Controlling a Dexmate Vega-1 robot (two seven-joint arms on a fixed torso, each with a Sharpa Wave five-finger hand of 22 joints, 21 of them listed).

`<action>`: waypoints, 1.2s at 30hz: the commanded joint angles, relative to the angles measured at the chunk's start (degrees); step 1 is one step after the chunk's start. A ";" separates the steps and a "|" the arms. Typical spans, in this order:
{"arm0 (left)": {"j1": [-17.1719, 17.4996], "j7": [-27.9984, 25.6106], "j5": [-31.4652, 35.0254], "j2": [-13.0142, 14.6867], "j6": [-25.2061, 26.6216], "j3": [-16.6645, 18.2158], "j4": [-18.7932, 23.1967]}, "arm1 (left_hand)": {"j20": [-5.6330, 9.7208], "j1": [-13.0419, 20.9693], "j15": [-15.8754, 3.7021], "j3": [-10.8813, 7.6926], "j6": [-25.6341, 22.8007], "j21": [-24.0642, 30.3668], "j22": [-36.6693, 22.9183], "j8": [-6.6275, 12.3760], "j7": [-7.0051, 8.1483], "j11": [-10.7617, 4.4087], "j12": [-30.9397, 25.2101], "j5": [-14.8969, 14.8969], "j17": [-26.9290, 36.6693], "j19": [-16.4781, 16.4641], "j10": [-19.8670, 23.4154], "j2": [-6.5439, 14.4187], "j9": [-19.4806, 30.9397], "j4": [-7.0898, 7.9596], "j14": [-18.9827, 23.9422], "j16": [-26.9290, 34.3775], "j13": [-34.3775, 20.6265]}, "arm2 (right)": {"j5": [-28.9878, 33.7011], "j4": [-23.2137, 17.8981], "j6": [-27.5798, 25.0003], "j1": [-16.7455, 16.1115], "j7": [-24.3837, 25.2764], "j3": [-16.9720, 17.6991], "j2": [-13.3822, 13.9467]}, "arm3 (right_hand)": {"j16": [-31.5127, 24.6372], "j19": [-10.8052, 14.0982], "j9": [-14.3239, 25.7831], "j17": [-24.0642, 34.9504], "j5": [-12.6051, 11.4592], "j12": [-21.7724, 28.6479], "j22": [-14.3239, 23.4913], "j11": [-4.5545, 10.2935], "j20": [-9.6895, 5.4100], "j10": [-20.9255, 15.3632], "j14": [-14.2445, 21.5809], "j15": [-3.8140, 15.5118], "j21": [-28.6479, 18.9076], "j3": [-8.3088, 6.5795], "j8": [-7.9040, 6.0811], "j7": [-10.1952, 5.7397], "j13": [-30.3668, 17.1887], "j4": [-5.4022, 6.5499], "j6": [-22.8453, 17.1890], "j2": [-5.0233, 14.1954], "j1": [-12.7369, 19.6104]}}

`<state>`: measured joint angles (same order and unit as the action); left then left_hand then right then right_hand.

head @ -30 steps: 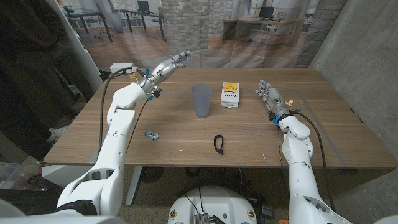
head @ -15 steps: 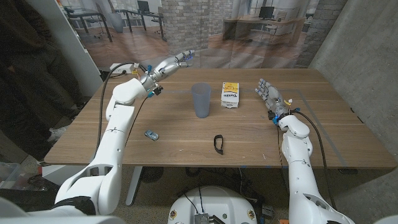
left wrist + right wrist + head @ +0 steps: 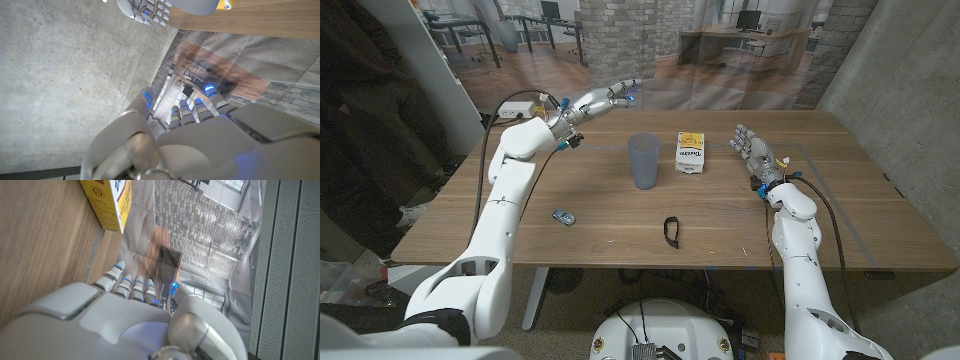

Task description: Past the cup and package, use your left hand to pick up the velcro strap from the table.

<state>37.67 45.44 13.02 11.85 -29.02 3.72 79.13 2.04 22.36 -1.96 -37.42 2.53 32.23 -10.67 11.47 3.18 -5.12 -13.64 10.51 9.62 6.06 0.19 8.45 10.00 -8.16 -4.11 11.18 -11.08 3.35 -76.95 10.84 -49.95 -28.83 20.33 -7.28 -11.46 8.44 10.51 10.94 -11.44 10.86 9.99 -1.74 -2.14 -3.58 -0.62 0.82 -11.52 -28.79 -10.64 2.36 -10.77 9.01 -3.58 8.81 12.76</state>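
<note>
Black velcro strap (image 3: 671, 231) lies near the table's (image 3: 860, 200) front edge, long axis roughly front-to-back, on the near side of cup (image 3: 643, 160) and package (image 3: 691, 153), well apart from the raised, empty, fingers-spread left hand (image 3: 597, 101); right hand (image 3: 751, 155) also open, somewhat nearer.

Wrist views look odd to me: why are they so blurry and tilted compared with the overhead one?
In the head view the light is even and soft, so the cup and velcro strap look sharp with faint shadows. In the left wrist view the left hand sits so close that it blurs, and the table shows upside down. In the right wrist view the right hand is similarly soft, while the package stays readable.
</note>
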 commanded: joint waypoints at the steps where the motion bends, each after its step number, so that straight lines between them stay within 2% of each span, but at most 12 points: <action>1: -0.94 1.84 0.88 1.05 -1.42 -1.30 1.94 | 0.08 0.75 -1.63 0.33 -0.56 -0.20 -0.08 -0.03 0.29 -0.21 -0.22 -0.30 0.16 -0.40 0.73 0.14 0.28 -0.20 0.25 -0.20 -0.10 | -0.29 -0.26 0.41 -0.34 0.31 -0.05 0.00 | -0.26 0.57 0.26 0.07 0.05 0.42 0.15 -0.06 -2.56 -0.64 -0.17 -0.23 -0.32 -0.46 -0.44 -0.05 -0.16 0.06 -0.69 2.30 -0.69; 28: -0.48 4.87 3.82 3.09 -2.87 -4.44 8.72 | -0.02 1.92 -2.25 1.68 -1.22 -0.44 -0.12 -0.12 1.39 -0.81 -0.11 -0.19 0.16 -0.65 1.81 -0.30 0.29 -0.63 0.71 -0.30 -0.18 | -1.58 -1.89 1.13 -1.84 0.15 -0.21 -0.12 | -0.22 0.62 0.26 0.05 0.08 0.40 0.15 -0.09 -2.56 -0.69 -0.15 -0.28 -0.33 -0.45 -0.42 -0.12 -0.16 -0.02 -0.71 2.27 -0.94; 31: -0.68 4.82 4.81 3.56 -3.82 -4.87 9.30 | -1.11 2.12 -2.23 1.98 -1.41 -0.43 -0.14 -0.10 1.51 -0.93 -0.06 -0.17 0.17 -0.81 1.97 -0.45 0.30 -0.69 0.70 -0.35 -0.18 | -1.75 -1.75 1.28 -1.77 0.20 -0.24 -0.17 | -0.23 0.66 0.26 0.04 0.08 0.40 0.15 -0.11 -2.55 -0.70 -0.12 -0.31 -0.34 -0.45 -0.42 -0.07 -0.16 -0.03 -0.72 2.25 -0.96; 36: -1.15 5.17 5.26 3.95 -4.93 -5.52 9.53 | -1.24 2.22 -2.20 2.49 -1.66 -0.49 -0.16 -0.09 1.72 -1.24 -0.18 -0.15 0.18 -0.86 2.63 -0.76 0.30 -0.69 0.59 -0.42 -0.20 | -1.82 -1.56 1.41 -1.72 0.43 -0.30 -0.22 | -0.23 0.67 0.26 0.04 0.11 0.39 0.15 -0.16 -2.45 -0.71 -0.10 -0.38 -0.34 -0.36 -0.43 0.02 -0.16 -0.07 -0.75 2.12 -1.04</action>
<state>37.06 49.86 16.85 14.84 -32.19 -0.51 87.15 1.30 24.02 -2.06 -35.43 1.21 31.77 -10.68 11.47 4.51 -6.15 -13.64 10.51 9.62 5.15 2.43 8.01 10.00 -8.87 -3.45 10.73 -11.07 1.92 -78.73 11.85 -51.60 -28.65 20.15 -7.39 -11.46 8.44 10.51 10.94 -11.44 10.86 9.99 -2.06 -2.14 -3.89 -0.62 0.82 -11.52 -28.79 -10.64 2.25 -10.77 9.01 -3.69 8.77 12.24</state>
